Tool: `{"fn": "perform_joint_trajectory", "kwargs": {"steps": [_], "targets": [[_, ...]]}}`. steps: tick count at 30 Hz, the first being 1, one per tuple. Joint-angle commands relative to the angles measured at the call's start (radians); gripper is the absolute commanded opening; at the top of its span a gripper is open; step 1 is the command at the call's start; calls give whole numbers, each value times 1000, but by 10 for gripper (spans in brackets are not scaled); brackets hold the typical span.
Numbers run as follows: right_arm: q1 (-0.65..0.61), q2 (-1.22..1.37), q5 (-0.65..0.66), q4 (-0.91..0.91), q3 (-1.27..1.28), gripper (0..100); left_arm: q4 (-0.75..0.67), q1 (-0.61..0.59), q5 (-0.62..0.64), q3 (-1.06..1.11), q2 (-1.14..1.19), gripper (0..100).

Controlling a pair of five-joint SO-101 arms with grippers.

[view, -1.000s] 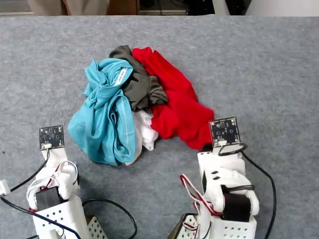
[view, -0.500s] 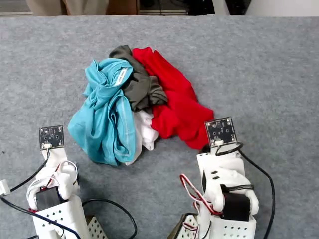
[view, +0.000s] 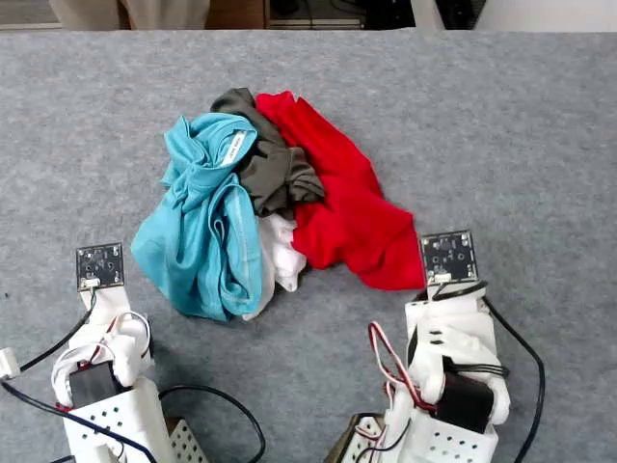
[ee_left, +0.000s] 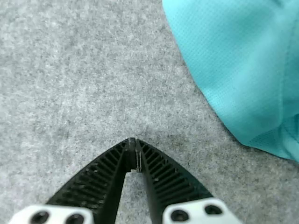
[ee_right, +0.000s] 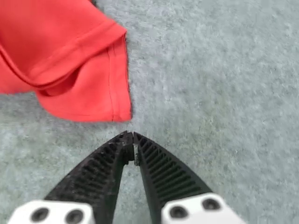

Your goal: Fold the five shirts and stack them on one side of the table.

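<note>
Shirt pile (view: 265, 198) is my landmark: all unfolded, one loose heap on the grey table (view: 521, 125). I can make out four colours in it. The teal shirt (view: 202, 231) makes up the side of the pile toward the left arm (view: 101, 338). The dark grey shirt (view: 272, 166) is bunched on the middle of the pile, up toward its far end. The red shirt (view: 342, 207) runs down the side toward the right arm (view: 448, 357). The white shirt (view: 281, 253) pokes out at the pile's near edge, wedged between teal and red.

Left gripper (ee_left: 132, 143): jaws closed tip to tip, nothing gripped. It sits over bare table just off the pile's teal edge, clear of the cloth.

Right gripper (ee_right: 131, 136): jaws pressed together too, nothing in them. Its tips sit just beside the red hem corner at the pile's near end, and a thin strip of table shows between tips and hem.

Both arms stand on the near side of the pile, one at each flank.
</note>
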Motion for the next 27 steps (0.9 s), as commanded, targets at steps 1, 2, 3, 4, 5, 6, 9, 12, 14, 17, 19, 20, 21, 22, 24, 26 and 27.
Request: {"fn": "perform_joint_trajectory", "kwargs": {"steps": [1,2,3,4,5,6,9,12,14,17,19,20,21,22,24,26,27], "targets": [[16,-111,5,2,30,5,-14,-9,3,9,-59,19],[5,-111,3,2,39,5,-14,-9,3,9,-59,19],[-8,-111,-12,3,42,5,-14,-9,3,9,-59,19],[-24,-111,-37,3,38,5,-14,-9,3,9,-59,19],[-42,-110,-60,5,24,5,-14,-9,3,9,-59,19],[-67,-108,-83,5,10,5,-14,-9,3,9,-59,19],[-139,-58,-157,-3,-61,5,-14,-9,3,9,-59,19],[-200,91,-244,-49,-160,5,-14,-9,3,9,-59,19],[-234,242,-307,-77,-257,5,-14,-9,3,9,-59,19],[-294,492,-382,-80,-438,5,-14,-9,3,9,-59,19],[-346,645,-390,-80,-541,5,-14,-9,3,9,-59,19],[-377,714,-387,-84,-579,5,-14,-9,3,9,-59,19],[-415,773,-368,-84,-615,5,-14,-9,3,9,-59,19],[-456,825,-338,-84,-645,5,-14,-9,3,9,-59,19],[-529,905,-269,-86,-694,5,-14,-9,3,9,-59,19],[-576,957,-212,-86,-739,5,-14,-9,3,9,-59,19],[-595,980,-195,-86,-763,9,-14,-9,3,9,-59,19]]}}
